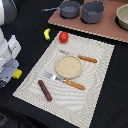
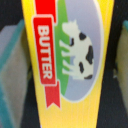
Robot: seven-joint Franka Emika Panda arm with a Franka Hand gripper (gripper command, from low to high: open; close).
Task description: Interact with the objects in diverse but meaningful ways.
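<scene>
Seen from the wrist, a yellow butter packet (image 2: 65,65) fills the frame, with a red "BUTTER" banner and a black-and-white cow on a pale oval. Pale grey finger pads (image 2: 15,55) stand apart on both sides of it, so the claw (image 2: 64,70) is still mostly open around the packet.

In the exterior view the white arm sits at the exterior view's left edge, and a bit of the yellow packet (image 1: 17,74) pokes out beside the claw (image 1: 12,72), just off the edge of a woven placemat (image 1: 95,90) on the dark desk (image 1: 112,105).

On the near part of the placemat a brown sausage stick (image 1: 45,90) lies diagonally. Just beyond it lies an orange-handled fork (image 1: 65,80), touching or nearly touching a round tan plate (image 1: 68,67) at the mat's middle. Past the plate lies an orange-handled knife (image 1: 80,57).

Farther off, a red tomato (image 1: 63,36) rests at the mat's far corner, and a yellow banana (image 1: 47,34) lies near it on the dark desk.

At the back, a brown board (image 1: 85,27) carries a dark grey long-handled pan (image 1: 69,9), a dark grey pot (image 1: 92,12) beside it, and a light bowl-like vessel (image 1: 123,17) at the exterior view's right edge.
</scene>
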